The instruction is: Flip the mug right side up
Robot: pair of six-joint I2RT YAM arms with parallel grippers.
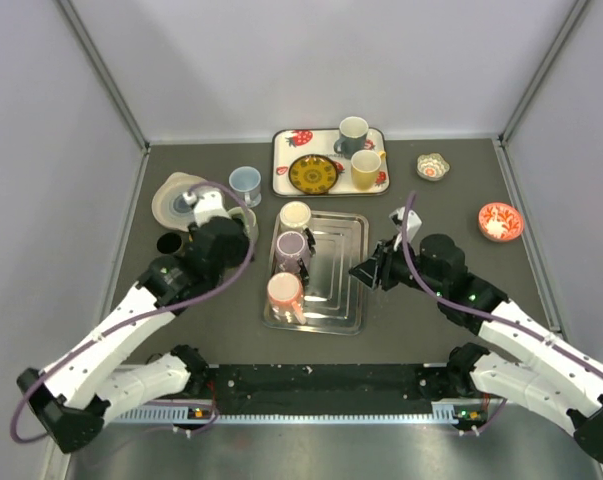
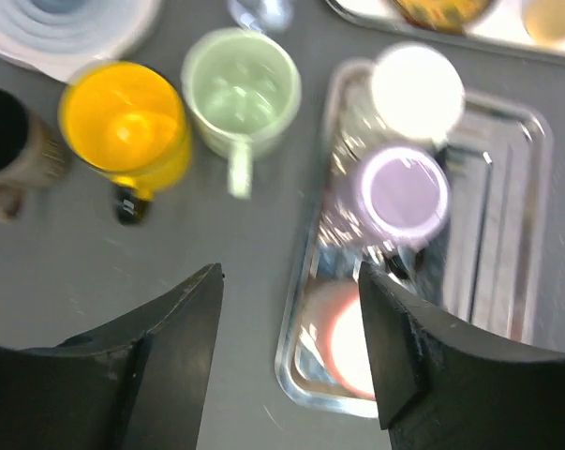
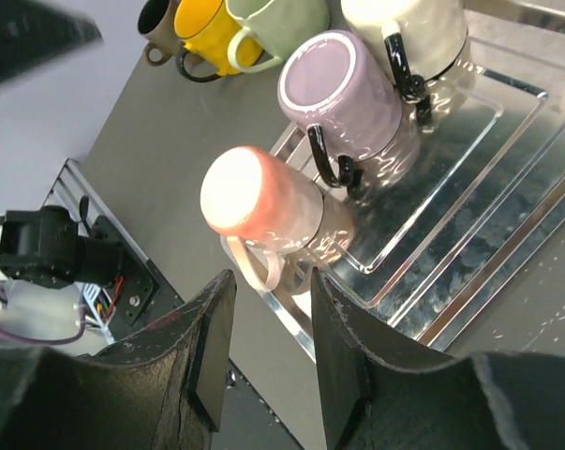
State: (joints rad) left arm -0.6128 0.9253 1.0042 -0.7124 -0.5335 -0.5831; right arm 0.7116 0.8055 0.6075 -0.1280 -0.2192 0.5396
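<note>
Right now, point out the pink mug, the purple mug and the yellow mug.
Pink mug [image 3: 249, 192], right wrist view, on its upturned base.
Purple mug [image 3: 332, 79], right wrist view, on its upturned base.
Yellow mug [image 2: 123, 122], left wrist view, inside its open mouth.

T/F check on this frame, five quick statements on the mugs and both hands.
1. The cream mug, purple mug and pink mug all stand upside down on the silver tray. True.
2. The right hand is shut on the pink mug. False: it is open and apart from the mug.
3. Of the three tray mugs, the pink mug is nearest the arm bases. True.
4. The yellow mug beside the green mug is upside down. False: both show their open mouths, so they are upright.
5. The left hand holds the purple mug. False: it is open and empty.
</note>
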